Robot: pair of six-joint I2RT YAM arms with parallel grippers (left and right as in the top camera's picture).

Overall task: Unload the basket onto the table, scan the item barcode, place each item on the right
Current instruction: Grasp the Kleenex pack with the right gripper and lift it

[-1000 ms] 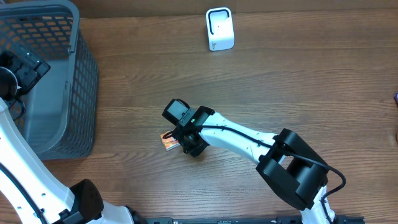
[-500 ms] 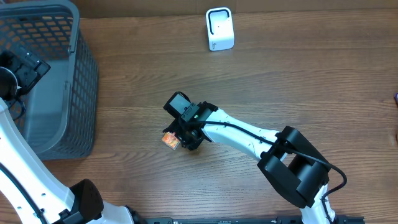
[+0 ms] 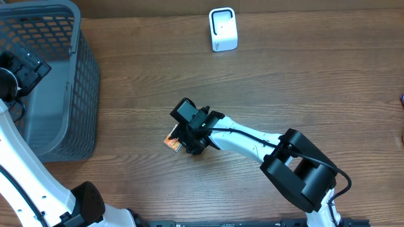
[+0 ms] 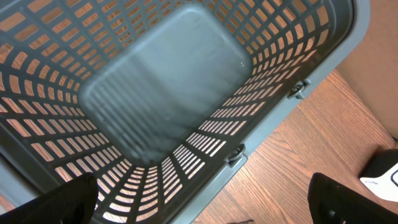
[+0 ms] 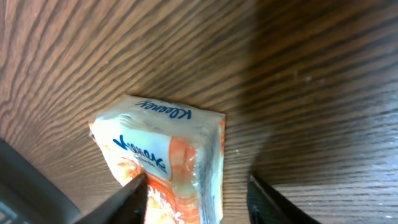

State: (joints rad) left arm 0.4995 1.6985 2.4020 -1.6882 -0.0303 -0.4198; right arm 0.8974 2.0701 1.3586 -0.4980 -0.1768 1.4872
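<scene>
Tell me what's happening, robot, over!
Left gripper open above the basket. Right gripper open, straddling the tissue pack on the table, one finger touching. Nothing between pack and scanner.

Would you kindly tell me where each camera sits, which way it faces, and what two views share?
Overhead: above the table, looking down at basket, scanner and tissue pack; both arms show.
Left wrist: on the left arm, looking down into the basket; the open left end effector's fingers fill the bottom corners.
Right wrist: just above the table, facing the tissue pack; right end effector's fingertips at the bottom edge.
Shared: tissue pack in overhead and right wrist; basket in overhead and left wrist.
</scene>
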